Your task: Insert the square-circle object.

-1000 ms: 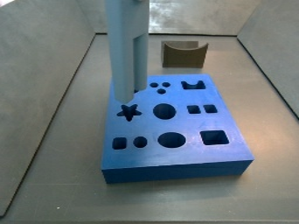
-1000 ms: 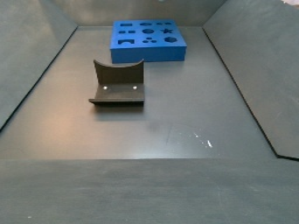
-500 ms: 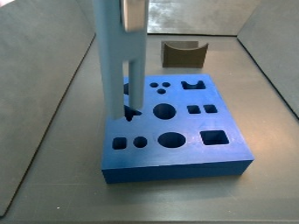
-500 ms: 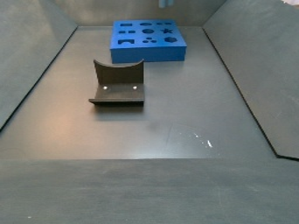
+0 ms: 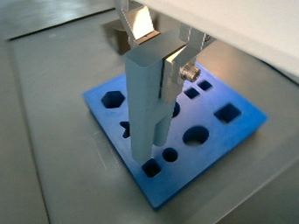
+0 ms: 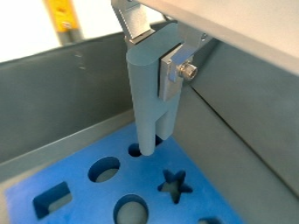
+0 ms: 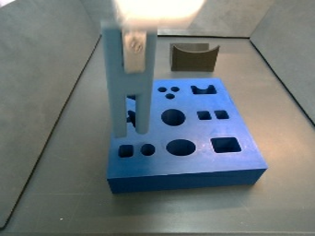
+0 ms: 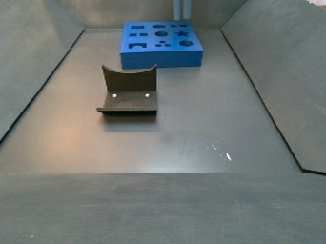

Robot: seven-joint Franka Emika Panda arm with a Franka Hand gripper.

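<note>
My gripper [image 5: 159, 51] is shut on the top of the square-circle object [image 5: 147, 105], a long pale grey-blue bar that hangs upright. One silver finger [image 5: 142, 24] is behind it and the other in front. The same grip shows in a wrist view [image 6: 156, 54]. The bar's lower end, split into two stubs [image 7: 129, 129], hangs a little above the blue board [image 7: 197, 138], near the small square and round holes [image 7: 136, 148] near its front left corner. The stubs are not inside them. In a side view the bar [image 8: 182, 10] is a thin sliver over the board [image 8: 162, 44].
An olive-brown block with a curved notch [image 8: 128, 91] stands on the grey floor, apart from the board; it also shows in a side view [image 7: 191, 56]. The board has several other cut-outs, among them a star [image 6: 174, 184]. Grey walls [image 7: 55, 37] enclose the floor.
The bar has come down and moved along the board from above the star hole toward the front left corner. My gripper's body has come into the top of a side view.
</note>
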